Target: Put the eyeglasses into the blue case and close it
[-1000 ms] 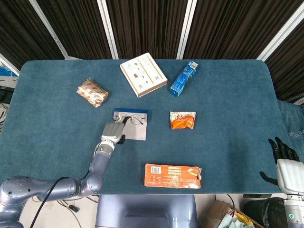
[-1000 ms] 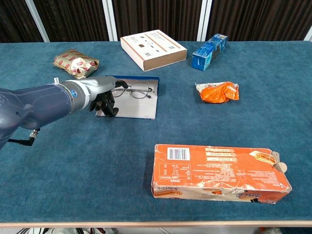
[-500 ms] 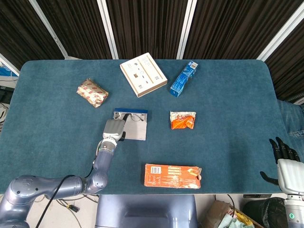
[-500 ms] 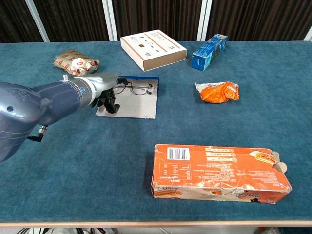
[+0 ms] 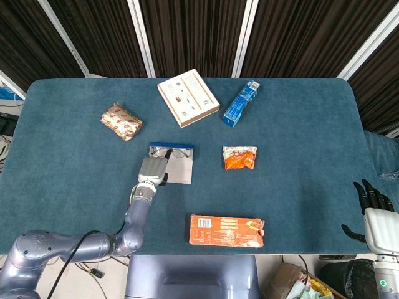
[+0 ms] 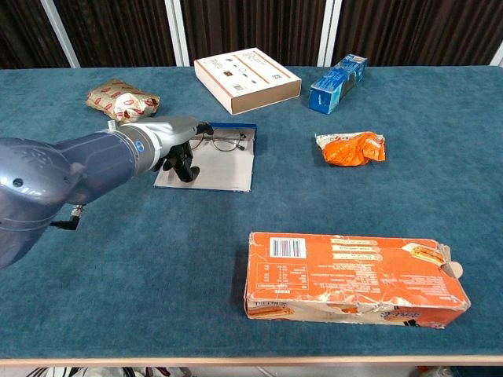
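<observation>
Surface: a blue felt table [image 5: 75, 168] before dark slatted panels. Entries are placed relative to the open case [image 6: 224, 169], taken left to right.

1. Foil snack packet [image 6: 122, 101], gold and red, up and to the left of the case, well apart from it.
2. My left hand [image 6: 177, 137], over the left part of the case. My fingers [image 6: 183, 166] curl down onto the grey lining; the index finger reaches to the near end of the eyeglasses. Whether I hold the frame or merely touch it, I cannot tell.
3. Eyeglasses [image 6: 224, 141], thin dark frame, lying inside the case near its back blue edge, lenses to the right of my hand.
4. Flat white box [image 6: 247, 78], behind the case, apart from it.
5. Orange carton [image 6: 354, 275], torn at its right end, in front of the case and to the right, near the table's front edge.
6. Crumpled orange packet [image 6: 352, 148], to the right of the case.
7. Blue carton [image 6: 338, 81], behind and to the right.
8. My right hand [image 5: 377, 215], far right of the case, off the table's corner, fingers spread, holding nothing.

Step in hand: seating the eyeglasses in the case. Lid not yet shut. Next, as I judge it: free my fingers from the frame, withdraw clear of the lining, then fold the case over without trapping the temples.
</observation>
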Robot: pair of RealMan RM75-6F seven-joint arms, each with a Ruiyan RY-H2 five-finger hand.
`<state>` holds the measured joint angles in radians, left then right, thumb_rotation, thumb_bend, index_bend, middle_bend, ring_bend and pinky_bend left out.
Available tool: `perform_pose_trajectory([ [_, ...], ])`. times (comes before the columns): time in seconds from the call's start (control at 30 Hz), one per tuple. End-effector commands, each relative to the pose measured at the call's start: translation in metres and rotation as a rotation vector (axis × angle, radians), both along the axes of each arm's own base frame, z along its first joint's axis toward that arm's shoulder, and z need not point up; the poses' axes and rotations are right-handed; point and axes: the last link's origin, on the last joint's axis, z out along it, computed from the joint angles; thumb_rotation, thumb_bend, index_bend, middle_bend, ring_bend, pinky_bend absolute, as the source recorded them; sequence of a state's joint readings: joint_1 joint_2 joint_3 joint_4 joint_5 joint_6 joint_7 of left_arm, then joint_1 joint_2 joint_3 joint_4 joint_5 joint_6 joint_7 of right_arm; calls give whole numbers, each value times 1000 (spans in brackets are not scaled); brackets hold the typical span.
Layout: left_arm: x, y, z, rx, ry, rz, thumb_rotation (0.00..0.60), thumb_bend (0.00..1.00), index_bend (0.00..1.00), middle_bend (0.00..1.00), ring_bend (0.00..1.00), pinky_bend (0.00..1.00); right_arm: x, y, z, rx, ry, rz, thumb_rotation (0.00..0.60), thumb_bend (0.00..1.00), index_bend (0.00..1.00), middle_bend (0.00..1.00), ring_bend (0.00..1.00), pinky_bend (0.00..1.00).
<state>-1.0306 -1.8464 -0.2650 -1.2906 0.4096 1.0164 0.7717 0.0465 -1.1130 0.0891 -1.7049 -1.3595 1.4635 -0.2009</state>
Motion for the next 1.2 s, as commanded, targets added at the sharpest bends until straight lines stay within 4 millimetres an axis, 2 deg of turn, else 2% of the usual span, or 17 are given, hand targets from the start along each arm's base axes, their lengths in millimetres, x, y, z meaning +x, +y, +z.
perform_pose_trajectory([
  [0.03, -8, -14, 10, -16, 12, -37, 600, 493, 68, 686, 721, 700, 0, 0, 0, 1, 0, 2, 600, 243, 45, 25, 125, 161],
  [0.13, -16, -26, 24, -19, 17, -67, 600, 479, 142, 632, 657, 663, 0, 0, 0, 2, -1, 1, 600, 243, 45, 25, 125, 161],
  [0.23, -24, -37, 38, -19, 11, -96, 600, 399, 204, 531, 477, 493, 0, 0, 0, 3, -1, 2, 600, 244, 45, 26, 125, 161],
  [0.27, -28, -41, 43, -18, 12, -106, 600, 358, 210, 488, 401, 409, 0, 0, -1, 4, -2, 2, 600, 244, 45, 26, 125, 161],
  [0.33, -33, -46, 49, -13, 25, -135, 600, 302, 198, 414, 302, 309, 1, 0, -1, 5, -2, 2, 600, 243, 45, 26, 125, 161],
  [0.5, -40, -52, 53, 18, 43, -218, 600, 212, 147, 196, 131, 258, 0, 1, 0, 1, -5, -1, 600, 243, 45, 26, 129, 161],
  [0.57, -43, -53, 50, 24, 44, -238, 600, 199, 121, 143, 85, 242, 0, 0, 0, 3, -9, -2, 600, 243, 45, 26, 137, 161],
  [0.7, -45, -52, 42, 25, 48, -259, 600, 199, 106, 117, 68, 233, 1, 0, -1, 5, -9, -1, 600, 243, 45, 26, 145, 161],
  [0.9, -44, -47, 29, 58, 69, -290, 600, 199, 104, 161, 92, 240, 0, 0, 0, 1, -12, -4, 600, 244, 45, 26, 144, 161],
  [1.2, -34, -37, 6, 84, 101, -331, 600, 200, 104, 159, 102, 222, 0, 0, 1, 1, -17, -11, 600, 243, 45, 26, 144, 161],
])
